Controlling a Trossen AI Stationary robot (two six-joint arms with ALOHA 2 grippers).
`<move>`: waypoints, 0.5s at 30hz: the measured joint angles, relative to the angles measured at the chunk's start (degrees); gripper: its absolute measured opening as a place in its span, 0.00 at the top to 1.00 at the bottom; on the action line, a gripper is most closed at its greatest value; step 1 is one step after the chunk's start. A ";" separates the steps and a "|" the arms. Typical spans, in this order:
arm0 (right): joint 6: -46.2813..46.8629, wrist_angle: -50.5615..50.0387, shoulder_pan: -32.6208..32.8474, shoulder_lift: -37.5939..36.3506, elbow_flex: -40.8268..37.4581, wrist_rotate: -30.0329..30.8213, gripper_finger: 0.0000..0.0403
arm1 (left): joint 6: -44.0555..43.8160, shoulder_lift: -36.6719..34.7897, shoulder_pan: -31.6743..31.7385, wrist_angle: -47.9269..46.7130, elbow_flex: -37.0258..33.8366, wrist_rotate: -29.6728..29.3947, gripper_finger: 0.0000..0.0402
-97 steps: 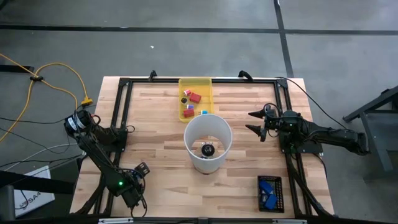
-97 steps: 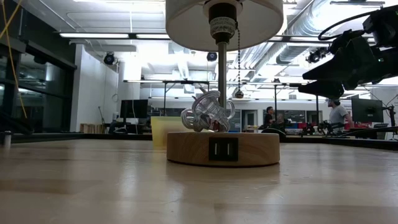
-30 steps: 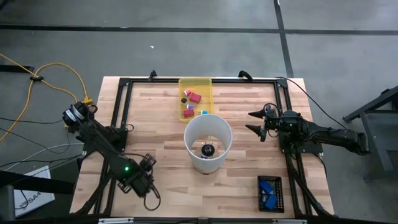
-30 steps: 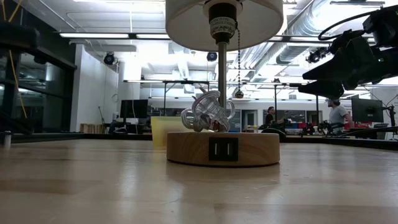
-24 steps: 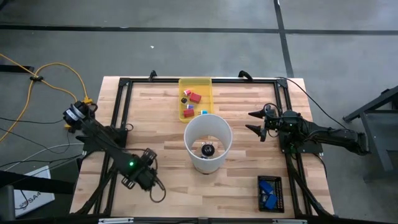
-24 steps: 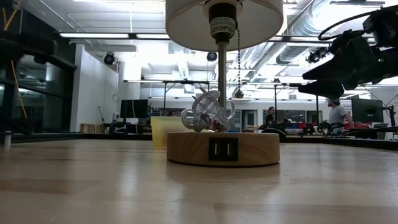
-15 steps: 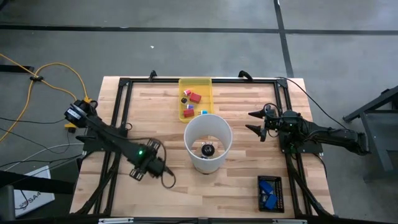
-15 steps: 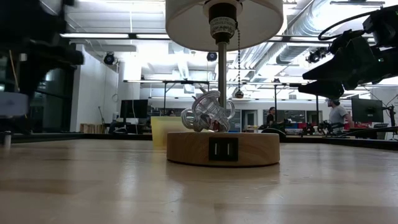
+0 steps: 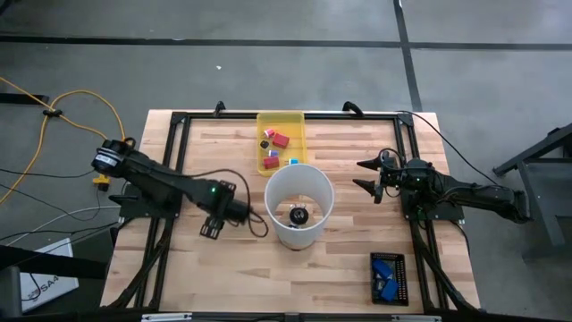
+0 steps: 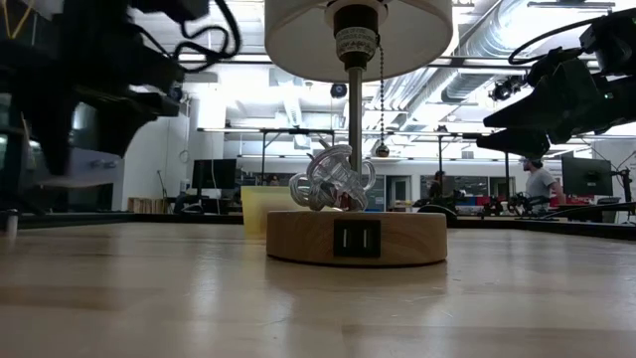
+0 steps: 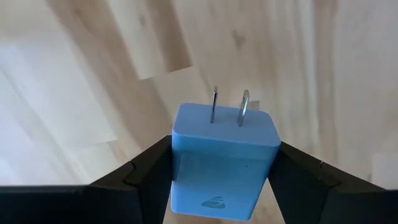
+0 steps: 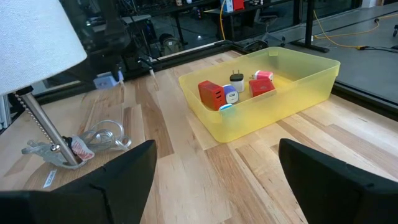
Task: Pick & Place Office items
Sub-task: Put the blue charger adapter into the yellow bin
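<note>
My left gripper point(image 9: 234, 213) hangs above the table just left of the white lamp shade point(image 9: 298, 204), shut on a light-blue plug charger point(image 11: 222, 158) with two metal prongs. In the low view it shows at the left point(image 10: 72, 149). More small items, red, pink, white and cyan, lie in the yellow tray point(image 9: 281, 120), also seen in the right wrist view point(image 12: 231, 92). Two bright-blue pieces sit in a black holder point(image 9: 388, 277) near the right front corner. My right gripper point(image 9: 365, 175) waits open above the table, right of the lamp. My left gripper pinches the light-blue charger by its two opposite side faces point(image 11: 179, 163), one finger point(image 11: 149, 171) on each side. The prongs point(image 11: 228, 107) point out sideways, roughly level with the tabletop. The charger is lifted clear of the wood.
The lamp stands mid-table on a round wooden base point(image 10: 356, 239) with a coiled clear cable point(image 10: 333, 179) on it and a pull chain point(image 10: 381, 119). Black frame rails point(image 9: 175, 161) run along the table's sides. Bare wood lies left and in front of the lamp.
My left arm has swung from the table's near left corner toward the far edge and to the right, up to the lamp, turning as it went and carrying the blue charger. In the low view it has come into the picture at the left.
</note>
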 joint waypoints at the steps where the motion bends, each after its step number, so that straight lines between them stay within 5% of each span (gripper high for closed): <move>1: 0.00 0.00 0.00 0.01 0.00 0.00 0.19 | 0.57 0.00 1.01 0.00 0.00 0.00 0.45; 15: 0.01 -0.01 0.00 0.00 0.00 0.00 0.19 | 6.99 0.00 16.49 1.63 -0.02 0.49 0.45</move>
